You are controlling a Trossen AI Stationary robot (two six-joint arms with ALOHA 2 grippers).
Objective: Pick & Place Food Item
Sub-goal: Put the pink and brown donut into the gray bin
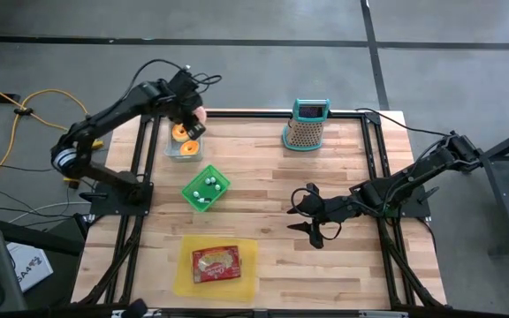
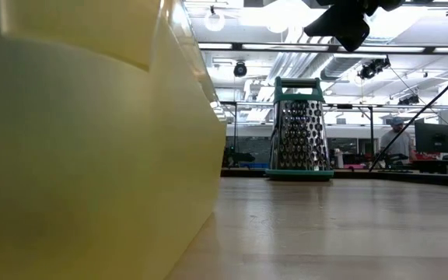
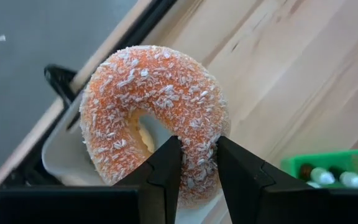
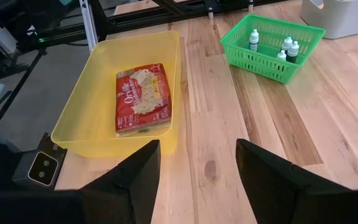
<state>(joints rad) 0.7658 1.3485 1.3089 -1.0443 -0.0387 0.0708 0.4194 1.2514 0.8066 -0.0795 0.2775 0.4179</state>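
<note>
The left gripper (image 1: 190, 126) holds an orange doughnut over the clear container (image 1: 184, 150), while the right gripper (image 1: 308, 214) waits open mid-table.

Wooden table (image 1: 343, 265) bears grater (image 1: 307, 125), baskets, trays.

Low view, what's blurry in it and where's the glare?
Low view: the yellow bin fills the left side as an out-of-focus wall; the grater beyond is sharp; the ceiling lights glare white, and the table carries a soft sheen.

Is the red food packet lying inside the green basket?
No, the red packet lies in the yellow tray, while the green basket holds only small bottles.
</note>
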